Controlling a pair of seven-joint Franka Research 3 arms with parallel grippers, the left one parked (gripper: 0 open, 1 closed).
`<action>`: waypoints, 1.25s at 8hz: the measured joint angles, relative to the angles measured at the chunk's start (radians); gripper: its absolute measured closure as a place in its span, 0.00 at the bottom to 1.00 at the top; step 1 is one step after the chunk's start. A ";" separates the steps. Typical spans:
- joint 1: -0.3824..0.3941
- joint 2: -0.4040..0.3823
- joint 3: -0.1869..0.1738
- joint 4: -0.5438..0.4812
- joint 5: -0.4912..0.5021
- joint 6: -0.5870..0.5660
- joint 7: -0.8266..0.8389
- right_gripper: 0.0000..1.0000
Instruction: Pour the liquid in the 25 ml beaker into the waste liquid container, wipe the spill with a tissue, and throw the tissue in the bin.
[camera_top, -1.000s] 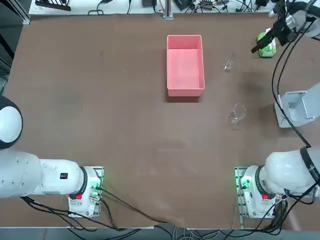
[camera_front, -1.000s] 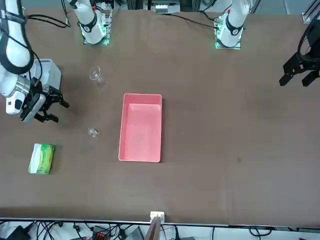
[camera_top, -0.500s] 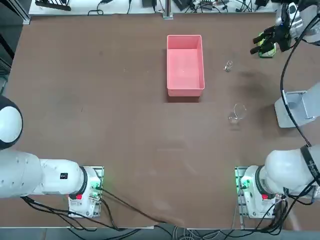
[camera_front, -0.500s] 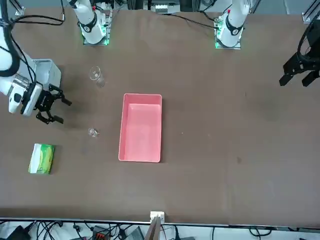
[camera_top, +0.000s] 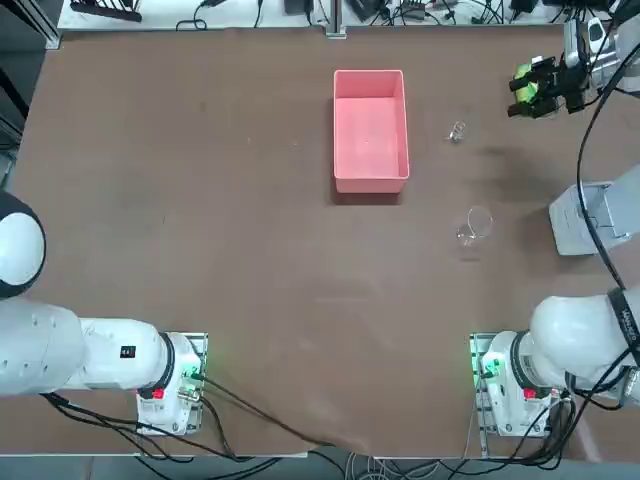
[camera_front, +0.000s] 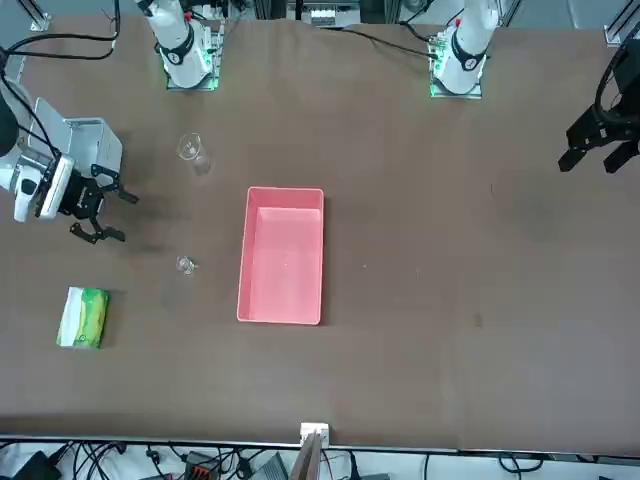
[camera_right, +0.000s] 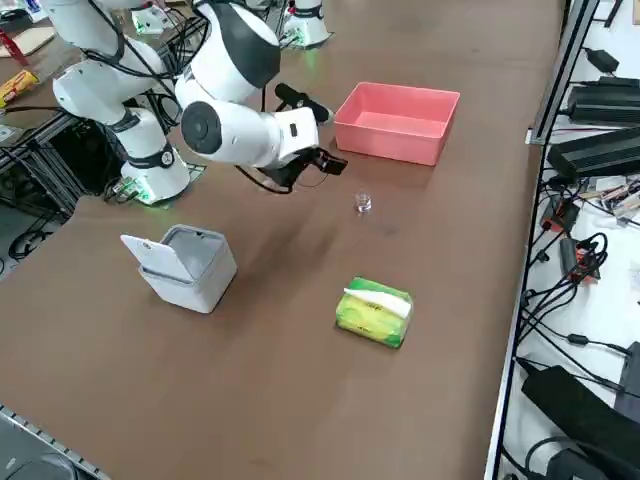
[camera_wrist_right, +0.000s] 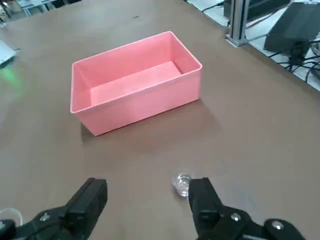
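While the right gripper (camera_front: 103, 210) hangs in the air at the left edge of the front view, its two black fingers (camera_wrist_right: 204, 200) are spread wide with nothing between them. In that view the 25 ml beaker (camera_front: 185, 265) stands on the brown table (camera_front: 450, 300) to the lower right of the claw, apart from it and untouched. The wrist view shows the same beaker (camera_wrist_right: 183, 183) just beside the inner face of one finger, yet lying farther out on the tabletop rather than between the tips. In the top view the claw (camera_top: 538, 88) sits in the upper right corner, above the green tissue pack (camera_top: 526, 84), and the small beaker (camera_top: 457, 132) lies to its lower left.

The waste liquid container (camera_front: 282, 256), a pink tray, is at the centre of the front view, to the right of the small beaker and well apart from the claw; in the side view it (camera_right: 396, 122) sits in the upper middle, beyond the beaker (camera_right: 363, 203). The larger beaker (camera_front: 192, 151) stands at the upper left of the front view, above the small one. The bin (camera_right: 183, 266), its lid tipped up, is at the left of the side view, with the tissue pack (camera_right: 374, 312) lower centre.
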 joint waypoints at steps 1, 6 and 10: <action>-0.011 0.024 0.000 0.013 0.000 -0.021 -0.017 0.00; -0.023 0.215 0.002 0.129 0.030 -0.068 -0.087 0.00; -0.022 0.384 0.005 0.230 0.041 -0.069 -0.166 0.00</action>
